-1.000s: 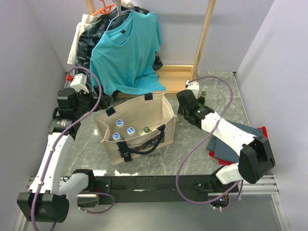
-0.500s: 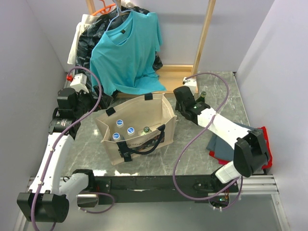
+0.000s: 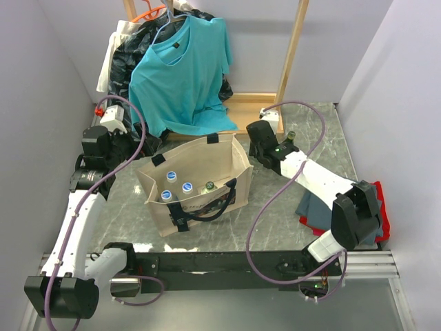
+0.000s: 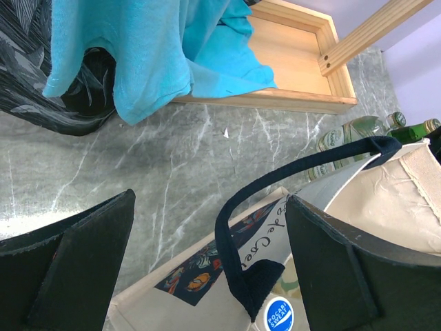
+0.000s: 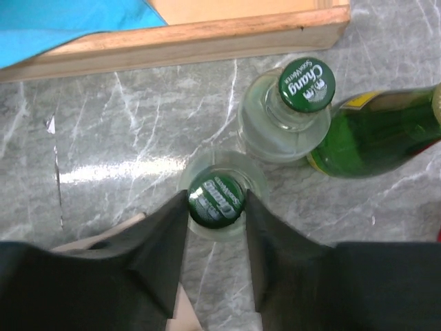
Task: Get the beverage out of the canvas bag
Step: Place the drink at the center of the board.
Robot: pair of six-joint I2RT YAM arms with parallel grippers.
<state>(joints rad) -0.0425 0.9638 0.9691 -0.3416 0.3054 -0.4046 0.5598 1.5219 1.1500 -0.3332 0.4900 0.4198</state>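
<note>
The beige canvas bag [image 3: 207, 162] stands open mid-table, with several capped bottles [image 3: 187, 187] upright inside. My left gripper [image 4: 210, 262] hovers open over the bag's back left corner, its black strap handle [image 4: 231, 227] rising between the jaws; a blue-capped bottle [image 4: 279, 314] shows below. My right gripper [image 5: 216, 207] is right of the bag, opening around the green cap of a clear bottle, which stands on the table. In the top view that gripper [image 3: 265, 141] hides the bottle.
Beside the bottle at my right gripper stand another clear green-capped bottle [image 5: 306, 84] and a green glass bottle [image 5: 379, 134]. A wooden frame [image 5: 207, 38] lies just beyond them. A teal shirt [image 3: 180, 69] hangs at the back over a black plastic bag [image 3: 131, 48]. Folded cloths [image 3: 320, 207] lie right.
My right gripper has shifted back and slightly left, toward the wooden frame, its forearm swinging with it. The left arm and the bag have not moved.
</note>
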